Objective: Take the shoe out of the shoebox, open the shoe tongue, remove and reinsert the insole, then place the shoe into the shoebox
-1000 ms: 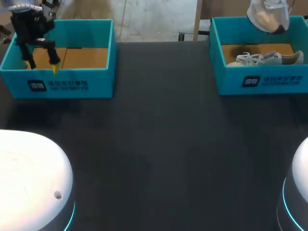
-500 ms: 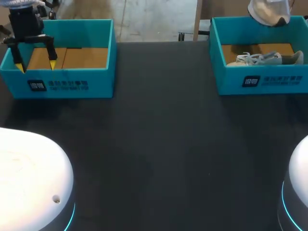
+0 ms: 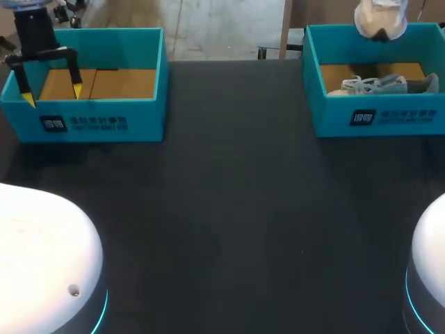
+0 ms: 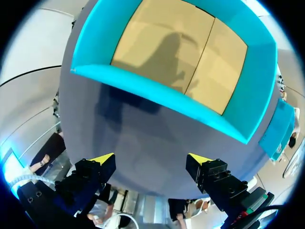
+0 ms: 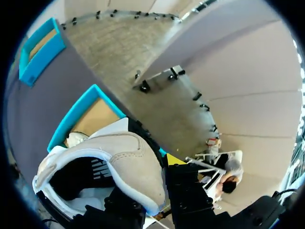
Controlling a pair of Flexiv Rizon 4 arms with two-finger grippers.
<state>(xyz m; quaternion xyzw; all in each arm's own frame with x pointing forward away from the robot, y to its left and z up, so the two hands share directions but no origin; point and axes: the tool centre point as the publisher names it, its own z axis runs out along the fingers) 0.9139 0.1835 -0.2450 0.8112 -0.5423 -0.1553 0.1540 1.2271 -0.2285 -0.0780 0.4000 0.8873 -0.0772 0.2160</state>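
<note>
Held high, the shoe (image 3: 379,17) is gripped by the right jaws above the shoebox (image 3: 379,115) at the table's (image 3: 236,209) far right corner; left jaws are held wide just in front of the other box (image 3: 139,122)

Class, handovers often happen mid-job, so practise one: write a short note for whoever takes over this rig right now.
Left gripper: open and empty, just in front of the left box, which holds nothing.
Right gripper: shut on a shoe, held above the right box. A second shoe lies in that box.
Done: shoe is out of the box.
Left: open the tongue, remove and refit the insole, put the shoe back.
</note>
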